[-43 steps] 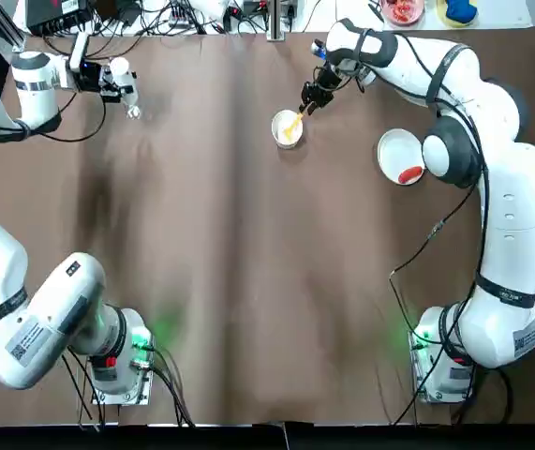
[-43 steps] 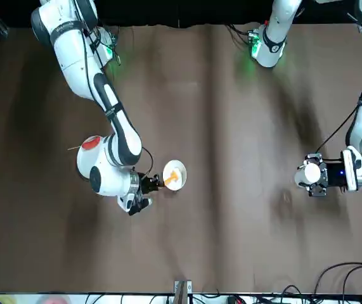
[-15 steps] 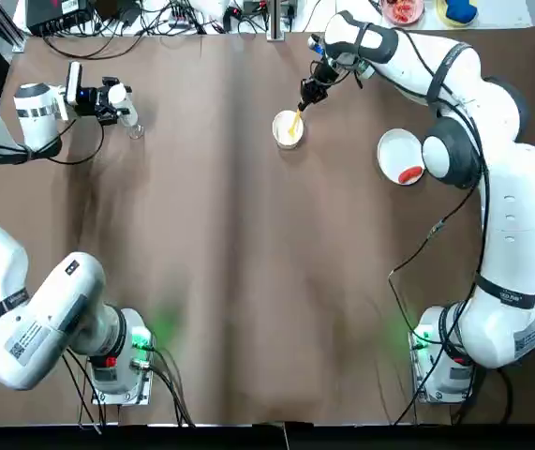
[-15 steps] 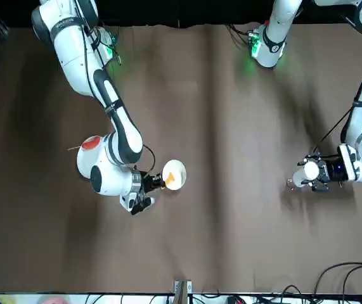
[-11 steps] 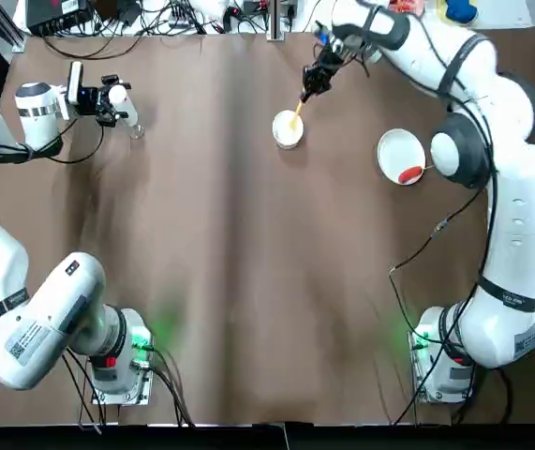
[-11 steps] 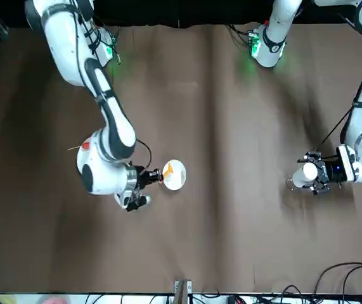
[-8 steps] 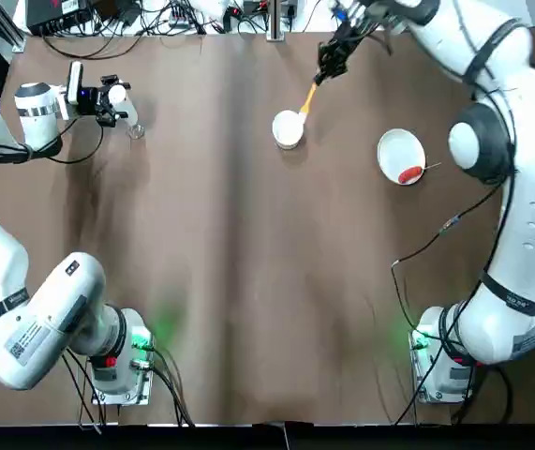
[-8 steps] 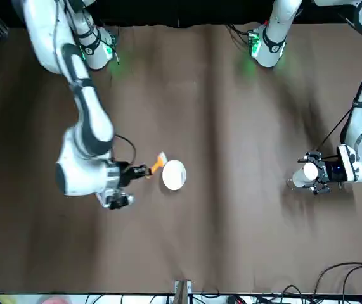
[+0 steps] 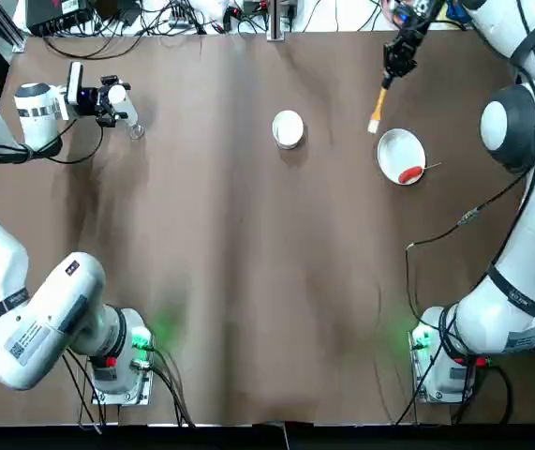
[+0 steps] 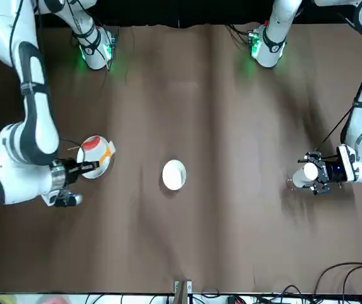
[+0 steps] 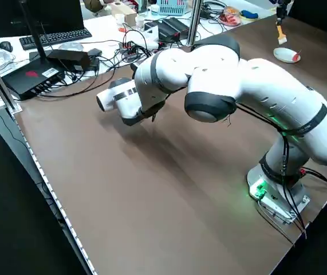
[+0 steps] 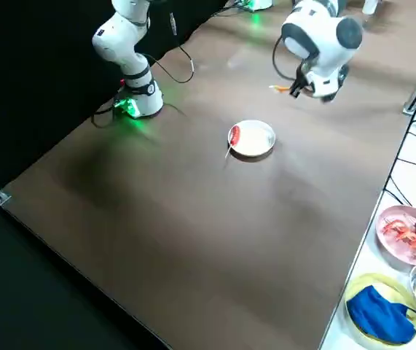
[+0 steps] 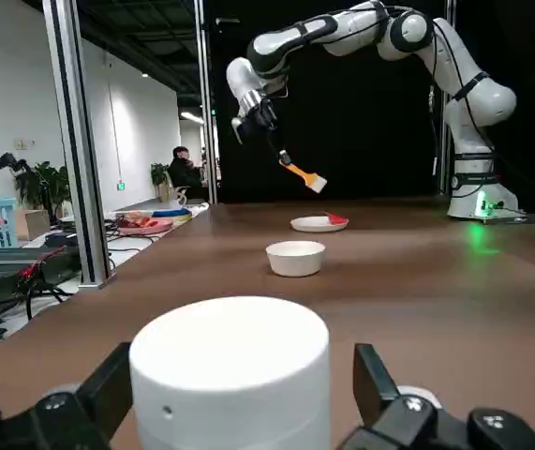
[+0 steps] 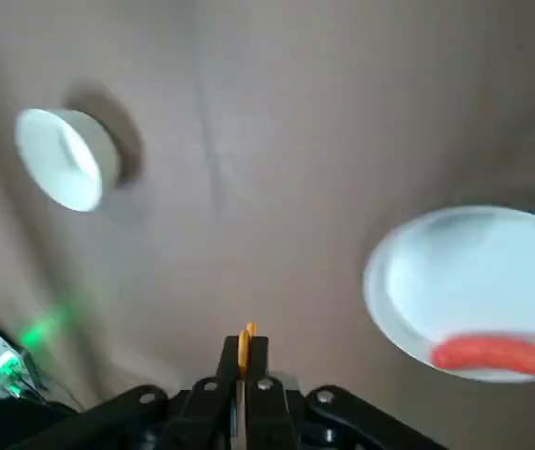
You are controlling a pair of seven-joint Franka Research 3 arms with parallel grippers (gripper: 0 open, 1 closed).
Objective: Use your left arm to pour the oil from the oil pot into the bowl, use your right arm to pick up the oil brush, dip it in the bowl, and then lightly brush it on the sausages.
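My right gripper is shut on the yellow-orange oil brush, which hangs in the air just beyond the white plate's far left rim. The red sausage on its skewer lies on that plate. In the right wrist view the brush handle sits between the shut fingers, above the plate and sausage. The small white bowl stands at table centre-back. At the far left, my left gripper stands around the upright white oil pot, with a gap beside one finger.
Cables and a power strip lie along the table's far edge. Beyond the table's far edge, at the right, sit plates of food and a blue cloth. Brown tabletop stretches between bowl and arm bases.
My right gripper lifted the brush out of the bowl and carried it right, to the plate's edge. The left gripper lowered the oil pot to the table at the far left and has stayed there.
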